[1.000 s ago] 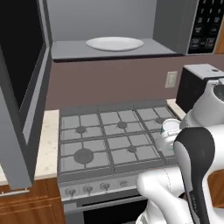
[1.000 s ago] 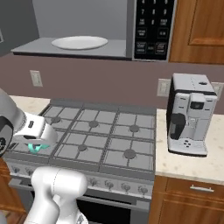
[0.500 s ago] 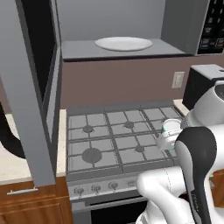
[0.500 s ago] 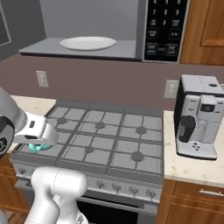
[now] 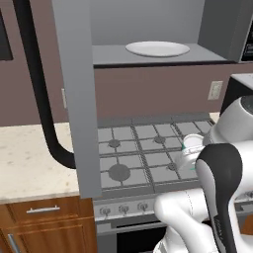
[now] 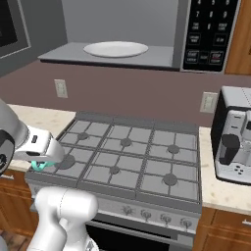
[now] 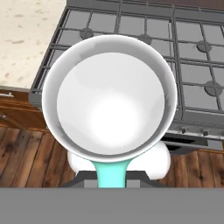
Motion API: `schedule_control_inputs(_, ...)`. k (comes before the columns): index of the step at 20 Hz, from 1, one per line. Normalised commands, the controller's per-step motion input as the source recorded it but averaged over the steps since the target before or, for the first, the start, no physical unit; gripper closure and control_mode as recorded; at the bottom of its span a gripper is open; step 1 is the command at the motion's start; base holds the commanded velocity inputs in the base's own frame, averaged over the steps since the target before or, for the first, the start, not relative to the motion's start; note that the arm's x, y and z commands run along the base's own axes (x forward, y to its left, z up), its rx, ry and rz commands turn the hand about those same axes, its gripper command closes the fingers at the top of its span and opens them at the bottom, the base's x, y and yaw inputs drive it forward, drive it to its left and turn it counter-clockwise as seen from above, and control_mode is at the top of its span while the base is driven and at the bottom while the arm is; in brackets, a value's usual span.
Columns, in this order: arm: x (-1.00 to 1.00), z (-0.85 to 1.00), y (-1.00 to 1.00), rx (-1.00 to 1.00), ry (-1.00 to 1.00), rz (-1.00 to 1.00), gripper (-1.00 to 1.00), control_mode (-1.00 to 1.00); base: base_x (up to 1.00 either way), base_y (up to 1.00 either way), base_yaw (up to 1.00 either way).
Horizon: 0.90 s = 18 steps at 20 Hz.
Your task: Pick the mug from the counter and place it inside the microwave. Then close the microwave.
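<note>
- The gripper (image 6: 40,164) is clenched on the mug (image 7: 109,97), carrying it in the air over the near edge of the stovetop (image 6: 127,157).
- From the hand's own camera the mug's pale inside faces straight up at the lens, with its teal handle (image 7: 111,171) pointing down toward the fingers, which are visible on either side of it.
- In the right base view a sliver of teal shows under the white hand, at the near left corner of the stove; in the left base view the mug (image 5: 191,144) peeks out with its pale rim just behind the arm's dark elbow, on the right side of the burners.
- The mug is clear of the counter (image 5: 29,160), which lies to the left of the stove, beige and speckled, with wooden cabinet fronts (image 5: 47,225) below.
- The microwave (image 6: 142,34) sits above and beyond the stove, its cavity open, and the white round plate (image 6: 115,48) lies flat on its floor.
- Its door (image 5: 74,89) is swung out toward the near left, seen edge-on in the left base view, with the black curved handle (image 5: 42,99) hanging beside it.
- The black keypad (image 6: 211,34) is at the right of the cavity.
- A grey-black coffee machine (image 6: 234,142) stands on the counter right of the stove, well apart from the mug.
- Wall outlets (image 6: 208,102) sit on the brown backsplash.
</note>
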Motion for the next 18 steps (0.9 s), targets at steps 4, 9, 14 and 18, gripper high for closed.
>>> schedule_control_inputs(4, 0.00, 0.00, 0.00, 0.00, 0.00, 0.00, 1.00, 1.00, -0.01, 0.00, 0.00)
schedule_control_inputs(9, 0.00, 0.00, 0.00, 0.00, 0.00, 0.00, 1.00, 1.00, -0.14, 0.26, 0.00)
schedule_control_inputs(14, 0.00, 0.00, 0.00, 0.00, 0.00, 0.00, 1.00, 1.00, -0.34, 0.36, 0.00)
schedule_control_inputs(18, 0.00, 0.00, 0.00, 0.00, 0.00, 0.00, 1.00, 1.00, -0.25, 0.12, 0.00)
